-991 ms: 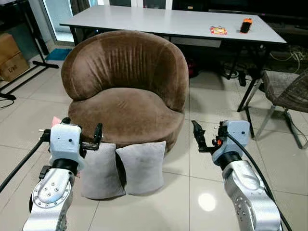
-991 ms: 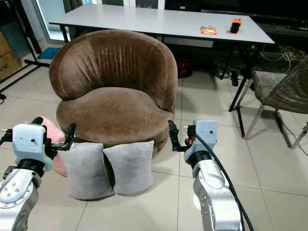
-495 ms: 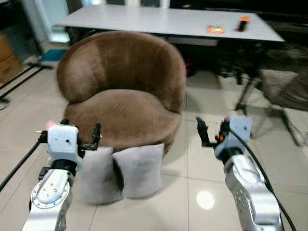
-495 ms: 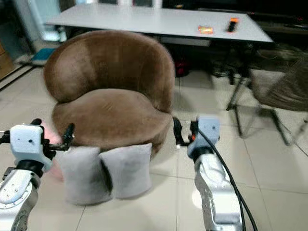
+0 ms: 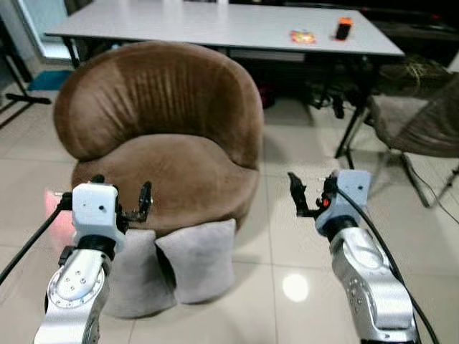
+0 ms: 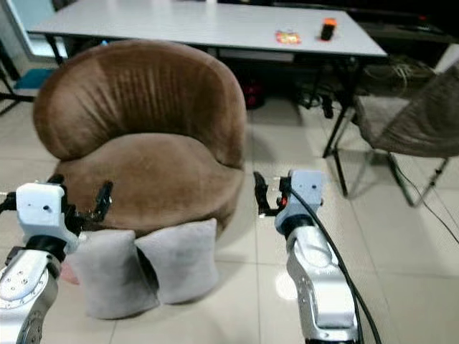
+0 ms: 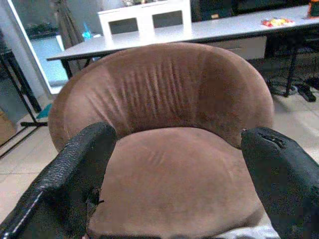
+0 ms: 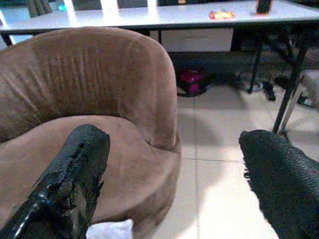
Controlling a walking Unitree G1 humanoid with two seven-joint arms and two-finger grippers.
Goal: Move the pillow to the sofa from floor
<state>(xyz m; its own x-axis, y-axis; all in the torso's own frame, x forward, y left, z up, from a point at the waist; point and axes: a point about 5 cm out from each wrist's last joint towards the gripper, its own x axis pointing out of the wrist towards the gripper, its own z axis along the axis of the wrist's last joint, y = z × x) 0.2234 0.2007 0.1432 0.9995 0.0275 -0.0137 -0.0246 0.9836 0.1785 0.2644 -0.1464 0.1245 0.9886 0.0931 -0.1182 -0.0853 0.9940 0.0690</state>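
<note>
Two grey pillows stand on the tiled floor, leaning against the front of the brown round sofa (image 5: pixel 165 143): the left pillow (image 5: pixel 136 276) and the right pillow (image 5: pixel 197 261). A pink pillow (image 5: pixel 54 208) peeks out beside the sofa's left side. My left gripper (image 5: pixel 122 193) is open, raised just above the left grey pillow and facing the sofa seat (image 7: pixel 174 169). Off to the right of the sofa, my right gripper (image 5: pixel 312 197) is open over bare floor, holding nothing. A pale pillow corner (image 8: pixel 109 230) shows in the right wrist view.
A long white table (image 5: pixel 215 25) stands behind the sofa with an orange-black item (image 5: pixel 344 29) and a snack packet (image 5: pixel 303 36) on it. A wicker chair (image 5: pixel 416 122) and a black table leg (image 5: pixel 351 129) stand at the right. Cables lie under the table.
The whole picture has shifted: the camera moved, so the sofa now sits further left and the table is closer. Both grippers stay open and hold nothing. The pillows have not moved.
</note>
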